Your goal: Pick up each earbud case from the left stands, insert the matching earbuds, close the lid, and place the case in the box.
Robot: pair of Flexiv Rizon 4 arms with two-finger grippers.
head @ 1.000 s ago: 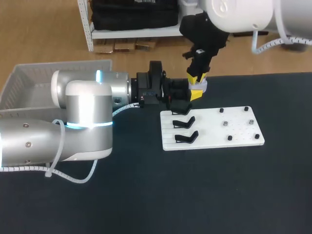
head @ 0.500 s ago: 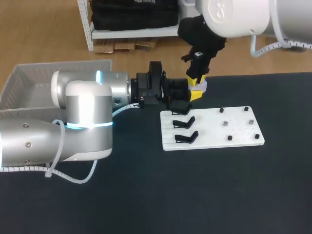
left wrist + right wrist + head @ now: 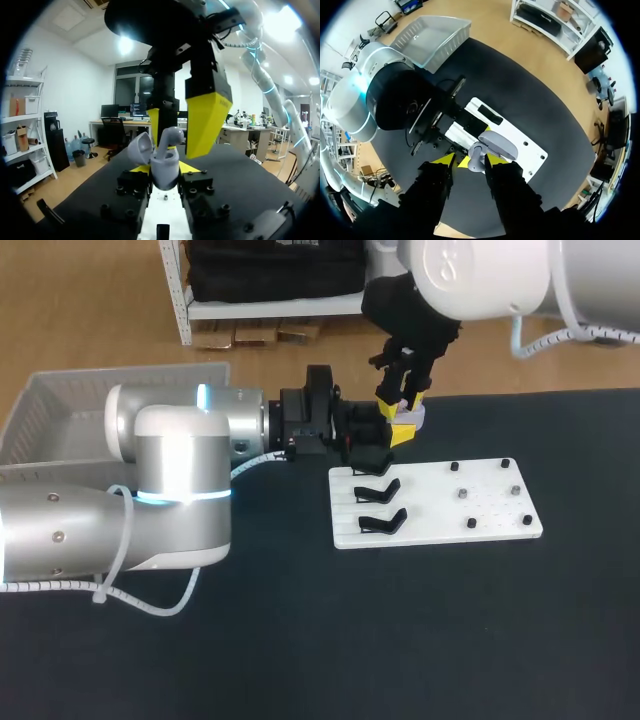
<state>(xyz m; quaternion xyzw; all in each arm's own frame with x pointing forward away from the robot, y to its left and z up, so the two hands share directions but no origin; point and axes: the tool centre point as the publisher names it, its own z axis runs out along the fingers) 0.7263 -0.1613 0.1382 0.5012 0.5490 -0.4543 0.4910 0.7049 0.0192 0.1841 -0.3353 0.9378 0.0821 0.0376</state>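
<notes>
A lavender-grey earbud case [image 3: 166, 176] with its lid up sits between the yellow-tipped fingers of my left gripper [image 3: 164, 168], which is shut on it above the white board's far left corner. An earbud [image 3: 172, 135] stands in the case. My right gripper [image 3: 400, 418] hangs straight above the case [image 3: 413, 416]. Its yellow fingertips [image 3: 207, 117] stand apart on either side of the earbud, so it is open. In the right wrist view the open case [image 3: 495, 142] lies just ahead of the right gripper [image 3: 469, 161].
The white board [image 3: 435, 510] carries two empty black stands [image 3: 378, 490] on its left and several small black pegs [image 3: 462, 493] on its right. A pale plastic basket [image 3: 100, 405] stands at the table's far left, behind my left arm.
My right gripper's fingers have spread apart over the case and it has stayed in place. The left gripper has kept still with the case.
</notes>
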